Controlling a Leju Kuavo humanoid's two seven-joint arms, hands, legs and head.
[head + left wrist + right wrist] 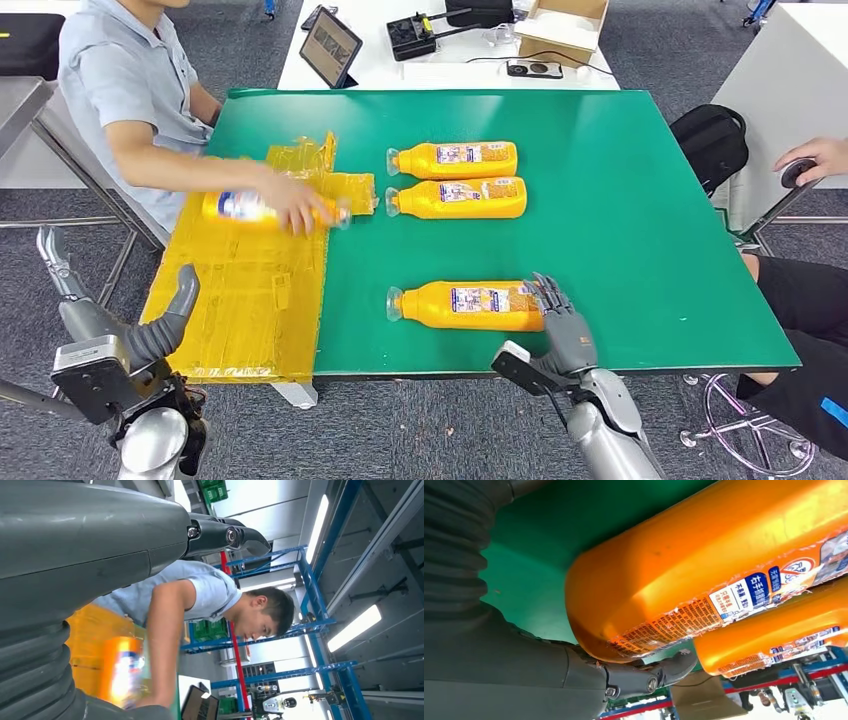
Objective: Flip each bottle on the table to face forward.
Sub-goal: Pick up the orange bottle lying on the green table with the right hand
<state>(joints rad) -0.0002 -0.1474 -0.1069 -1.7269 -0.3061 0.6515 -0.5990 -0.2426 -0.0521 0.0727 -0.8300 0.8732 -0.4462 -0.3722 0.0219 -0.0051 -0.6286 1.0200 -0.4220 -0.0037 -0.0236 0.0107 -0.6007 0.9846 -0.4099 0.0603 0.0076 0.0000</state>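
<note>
- Near bottle: lies on its side low in the centre of the head view, cap end to the picture's left, base end at the right hand; its label shows upward.
- Right hand: sits at the bottle's base end with fingers spread against it. The right wrist view shows a finger curled beside the base, but a firm clamp cannot be confirmed; treat the hold as contact only.
- Recommended procedure: wrap the fingers round the body before rolling, roll about the long axis, and keep the bottle on the green table clear of the front edge.
- Two far bottles: lie side by side, close together, above centre of the frame, well apart from the near one.
- Left hand: lower left, fingers apart, holding nothing.
- A person's hand holds a fourth bottle over the yellow sheet at left; avoid that area.
</note>
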